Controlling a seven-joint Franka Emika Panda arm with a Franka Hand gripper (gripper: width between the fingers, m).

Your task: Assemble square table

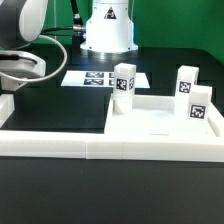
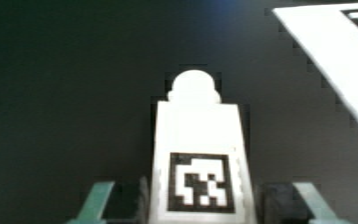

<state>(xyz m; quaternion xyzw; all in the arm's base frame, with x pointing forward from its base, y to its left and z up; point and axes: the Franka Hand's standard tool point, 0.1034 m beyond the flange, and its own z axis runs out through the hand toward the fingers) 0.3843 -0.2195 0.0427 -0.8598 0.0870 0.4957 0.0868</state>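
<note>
In the wrist view a white leg block (image 2: 199, 140) with a black-white tag lies lengthwise between my gripper (image 2: 202, 206) fingers (image 2: 101, 200), its rounded peg pointing away from me over dark table. The jaws stand shut against its two sides. In the exterior view the arm's wrist (image 1: 24, 68) hangs at the exterior view's left, and the held leg does not show there. The square slab (image 1: 150, 125) lies flat at the exterior view's right. Three tagged legs stand upright on it: one at its back left corner (image 1: 123, 82), two near its right side (image 1: 186, 82) (image 1: 198, 104).
Long white border bars (image 1: 100, 147) run along the slab's front and up the exterior view's left side. The marker board (image 1: 98, 77) lies behind the slab, before the robot base (image 1: 108, 30). A flat white tagged surface (image 2: 336, 60) shows beyond the held leg.
</note>
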